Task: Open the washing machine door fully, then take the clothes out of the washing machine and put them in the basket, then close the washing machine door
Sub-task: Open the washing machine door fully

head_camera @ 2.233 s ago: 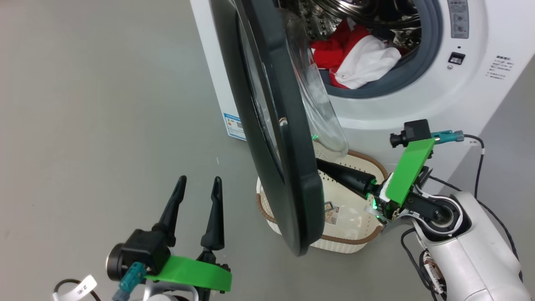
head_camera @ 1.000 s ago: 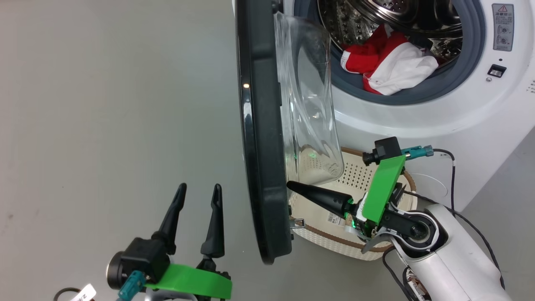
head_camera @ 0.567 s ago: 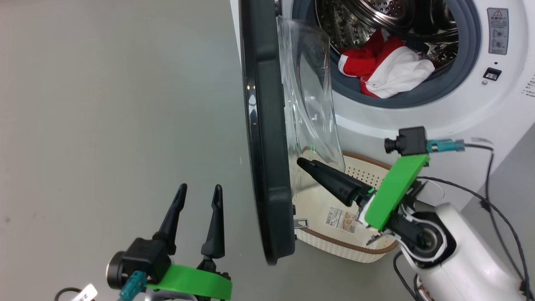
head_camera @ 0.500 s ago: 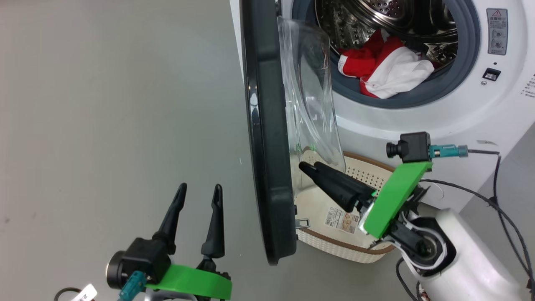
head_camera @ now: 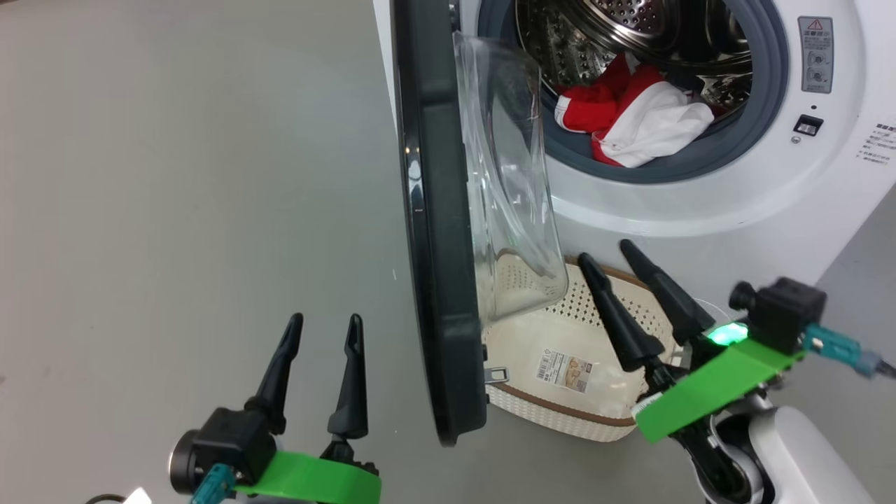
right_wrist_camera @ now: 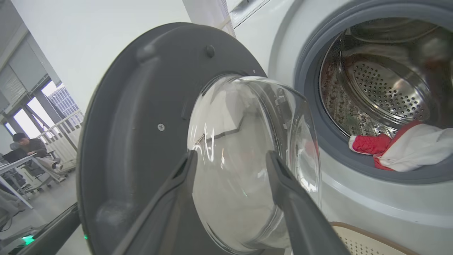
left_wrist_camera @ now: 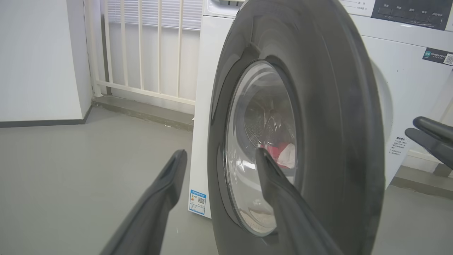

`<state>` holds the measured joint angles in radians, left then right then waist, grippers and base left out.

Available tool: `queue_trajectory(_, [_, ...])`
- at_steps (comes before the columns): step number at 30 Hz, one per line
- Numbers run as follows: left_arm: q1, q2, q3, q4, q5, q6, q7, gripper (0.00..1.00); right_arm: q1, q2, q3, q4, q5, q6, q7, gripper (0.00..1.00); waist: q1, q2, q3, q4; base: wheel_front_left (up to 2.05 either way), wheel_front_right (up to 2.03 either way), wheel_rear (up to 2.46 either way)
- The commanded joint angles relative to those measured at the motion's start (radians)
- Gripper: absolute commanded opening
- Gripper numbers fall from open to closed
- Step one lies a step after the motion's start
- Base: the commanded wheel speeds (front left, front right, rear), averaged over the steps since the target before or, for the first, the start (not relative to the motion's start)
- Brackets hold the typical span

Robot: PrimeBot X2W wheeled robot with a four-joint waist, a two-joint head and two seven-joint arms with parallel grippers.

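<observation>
The washing machine door point(head_camera: 434, 245) stands edge-on, swung out about square to the white washing machine point(head_camera: 700, 210), its glass bowl point(head_camera: 511, 189) facing the drum. Red and white clothes point(head_camera: 630, 115) lie at the drum's lip over the grey seal. The basket point(head_camera: 560, 413) sits on the floor below the opening, holding just its paper label. My right gripper point(head_camera: 605, 252) is open and holds nothing, above the basket, pointing at the machine's front; its wrist view shows the door point(right_wrist_camera: 141, 124), the clothes point(right_wrist_camera: 400, 147) and the basket rim point(right_wrist_camera: 368, 237). My left gripper point(head_camera: 326, 320) is open and holds nothing, left of the door point(left_wrist_camera: 318, 106).
Bare grey floor spreads left of the door. A white railing point(left_wrist_camera: 141, 53) and wall stand beyond the machine's left side. A cable trails by my right arm point(head_camera: 840, 343). A person point(right_wrist_camera: 28, 148) sits at a desk far off.
My right gripper has opened from shut, drawn back from the door's inner rim and turned from pointing left to pointing at the machine. The door and left arm stay put.
</observation>
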<state>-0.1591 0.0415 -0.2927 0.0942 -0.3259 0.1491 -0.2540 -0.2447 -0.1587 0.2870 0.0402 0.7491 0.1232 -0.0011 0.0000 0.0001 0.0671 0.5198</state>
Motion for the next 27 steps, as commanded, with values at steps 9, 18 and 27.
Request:
queue_trajectory(9, [0.009,0.009,0.054,-0.064,0.027,-0.016,-0.008,1.0,0.102,0.069,-0.124,-0.039,-0.285,0.008,-0.193,1.0,0.0,-0.0001,-0.005,-0.019,0.0,0.0,0.0])
queue_trajectory(18, [0.013,0.009,0.058,-0.075,0.047,-0.014,-0.008,1.0,0.186,0.106,-0.26,-0.062,-0.603,0.008,-0.253,1.0,0.0,-0.0001,-0.005,-0.027,0.0,0.0,0.0])
queue_trajectory(27, [0.023,0.009,0.066,-0.082,0.049,-0.003,-0.008,1.0,0.273,0.108,-0.297,-0.125,-0.659,0.008,-0.26,1.0,0.0,-0.0001,0.003,-0.048,0.0,0.0,0.0])
